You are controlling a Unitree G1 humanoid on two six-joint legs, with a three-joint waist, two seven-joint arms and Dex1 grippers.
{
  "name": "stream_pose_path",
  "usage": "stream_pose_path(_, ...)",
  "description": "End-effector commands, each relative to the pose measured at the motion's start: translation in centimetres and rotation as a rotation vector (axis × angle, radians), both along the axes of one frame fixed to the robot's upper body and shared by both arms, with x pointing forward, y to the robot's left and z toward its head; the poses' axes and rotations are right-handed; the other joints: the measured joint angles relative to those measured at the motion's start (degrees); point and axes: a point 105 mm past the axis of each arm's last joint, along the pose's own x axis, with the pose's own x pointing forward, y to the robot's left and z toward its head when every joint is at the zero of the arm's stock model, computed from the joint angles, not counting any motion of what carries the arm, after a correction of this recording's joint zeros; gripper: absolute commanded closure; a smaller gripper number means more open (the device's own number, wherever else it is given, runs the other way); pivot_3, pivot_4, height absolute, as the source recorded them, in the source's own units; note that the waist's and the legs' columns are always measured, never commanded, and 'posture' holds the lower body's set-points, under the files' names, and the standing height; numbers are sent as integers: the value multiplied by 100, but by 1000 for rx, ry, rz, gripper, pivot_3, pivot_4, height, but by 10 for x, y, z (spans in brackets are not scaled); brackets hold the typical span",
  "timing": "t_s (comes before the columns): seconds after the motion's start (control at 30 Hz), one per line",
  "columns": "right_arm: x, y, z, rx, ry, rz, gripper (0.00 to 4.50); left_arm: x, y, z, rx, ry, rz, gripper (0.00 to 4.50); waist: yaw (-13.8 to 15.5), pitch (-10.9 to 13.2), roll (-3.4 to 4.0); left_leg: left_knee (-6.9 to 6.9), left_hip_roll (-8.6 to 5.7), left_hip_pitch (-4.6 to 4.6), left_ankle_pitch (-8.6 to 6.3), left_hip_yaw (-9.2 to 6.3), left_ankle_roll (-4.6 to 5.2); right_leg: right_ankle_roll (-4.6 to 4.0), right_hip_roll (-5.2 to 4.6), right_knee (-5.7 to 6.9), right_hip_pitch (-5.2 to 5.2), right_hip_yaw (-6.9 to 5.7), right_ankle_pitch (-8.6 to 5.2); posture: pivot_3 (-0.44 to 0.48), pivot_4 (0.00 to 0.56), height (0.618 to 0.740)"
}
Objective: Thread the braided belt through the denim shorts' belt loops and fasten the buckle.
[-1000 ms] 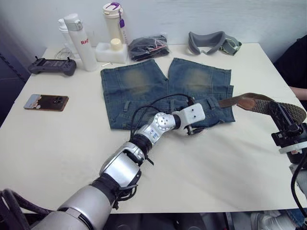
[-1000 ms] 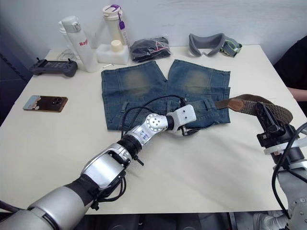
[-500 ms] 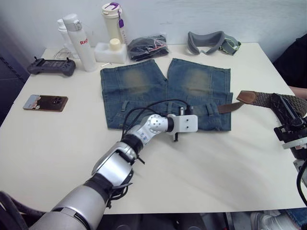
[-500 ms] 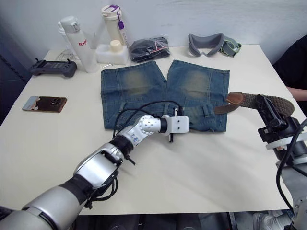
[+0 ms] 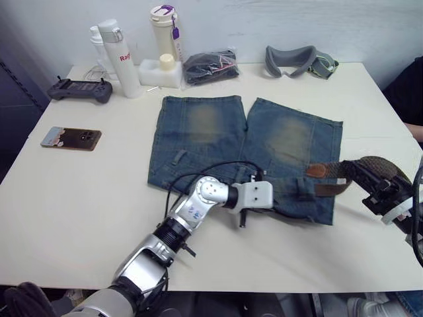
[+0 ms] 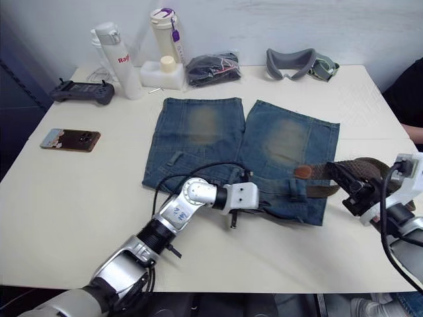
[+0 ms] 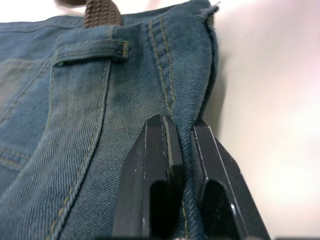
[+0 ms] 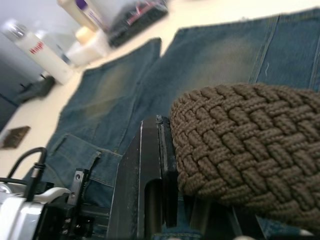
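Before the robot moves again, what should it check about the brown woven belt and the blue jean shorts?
1. Left gripper pinching the waistband edge of the blue denim shorts: ok, denim sits between its black fingers.
2. Right gripper holding the dark brown braided belt: ok, the strap lies against its fingers.
3. Belt's tan leather tip at the waistband: ok, it lies on the denim by the robot's right side.
4. Belt passing under a blue denim belt loop: cannot tell, the strap shows just beyond one loop.
5. Shorts lying flat on the white table: ok.
6. Metal buckle fastened: cannot tell.
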Motion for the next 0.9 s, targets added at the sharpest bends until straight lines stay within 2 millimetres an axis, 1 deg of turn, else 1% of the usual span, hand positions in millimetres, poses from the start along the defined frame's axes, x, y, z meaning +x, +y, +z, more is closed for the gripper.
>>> stream_pose_path(0.03, -1, -9, 5, -15, 5, -34, 4500, -18, -13, 16, -33, 28, -78, 4435, -5, 0, 0, 0, 1, 1, 0, 0, 0, 0, 1, 0, 0, 0, 0, 0, 150, 740)
stream_pose_path(0.1, 0, -11, 5, -31, 14, -40, 4500, -20, -8, 12, 8, 44, -86, 3568, -11, -1, 1, -1, 2, 1, 0, 0, 0, -1, 2, 0, -1, 0, 0, 0, 150, 740)
stream_pose_path(0.13, 0, -11, 4, -41, 18, -39, 4500, -20, -4, 12, 22, 70, -89, 3237, -30, -1, 1, -1, 2, 1, 0, 0, 0, -1, 2, 1, -1, 0, 0, 0, 150, 740)
stream_pose_path(0.2, 0, -13, 4, -57, 28, -39, 4500, -16, 8, 15, 36, 105, -67, 2254, -76, 0, 1, -2, 3, 1, 0, 0, 0, -1, 3, 1, -1, 0, 0, 0, 150, 740)
stream_pose_path(0.27, 1, -16, 4, -75, 37, -42, 4500, -10, 19, 24, 18, 168, -36, 1400, -86, -1, 1, -2, 3, 3, 0, 2, 0, -2, 3, 2, -2, 3, 0, 0, 150, 740)
stream_pose_path(0.33, 1, -20, 4, -95, 50, -44, 4500, -3, 31, 40, -17, 235, -2, 386, -78, -1, 2, -1, 4, 4, 3, 1, 3, -4, 4, 5, -2, 3, 1, 0, 150, 740)
stream_pose_path(0.37, 1, -21, 4, -106, 58, -44, 4500, 1, 36, 49, -43, 263, 17, 30, -77, -1, 2, -1, 4, 3, 3, 0, 4, -5, 4, 6, -2, 2, 2, 0, 150, 740)
stream_pose_path(0.47, 1, -25, -1, -126, 92, -42, 4500, 6, 48, 76, -125, 335, 44, 30, -75, -1, 1, -1, 5, 2, 3, -1, 3, -5, 4, 4, -2, 1, 2, 0, 150, 740)
stream_pose_path(0.6, 1, -25, -15, -141, 140, -32, 4500, 18, 65, 107, -221, 335, 116, 30, -71, -1, 1, -2, 4, 0, 3, -2, 4, -5, 3, 0, -3, 0, 1, 0, 150, 740)
stream_pose_path(0.67, 3, -25, -22, -137, 157, -31, 4500, 24, 72, 122, -280, 361, 148, 30, -73, 1, -1, -2, 3, 0, 3, -2, 3, -4, 2, -1, -3, 0, 2, 0, 150, 740)
stream_pose_path(0.73, 5, -26, -30, -139, 178, -30, 4500, 25, 79, 128, -291, 365, 164, 30, -77, 1, -1, -1, 3, 0, 3, -1, 2, -4, 3, 0, -3, 0, 2, 0, 150, 740)
stream_pose_path(0.77, 6, -26, -35, -143, 189, -30, 4500, 26, 84, 127, -279, 356, 176, 30, -84, 1, -1, -1, 4, 1, 4, 0, 2, -4, 4, 1, -3, 1, 2, 0, 150, 740)
stream_pose_path(0.83, 10, -25, -37, -124, 173, -28, 4500, 28, 92, 126, -270, 361, 197, 30, -95, 1, 0, -3, 5, 3, 5, 0, 0, -4, 6, 3, -3, 1, 2, 0, 150, 740)
stream_pose_path(0.9, 13, -18, -42, -102, 181, -8, 4500, 29, 101, 120, -252, 371, 228, 30, -106, -1, 2, -4, 7, 5, 6, 0, -2, -5, 9, 4, -4, 3, 2, 0, 150, 740)
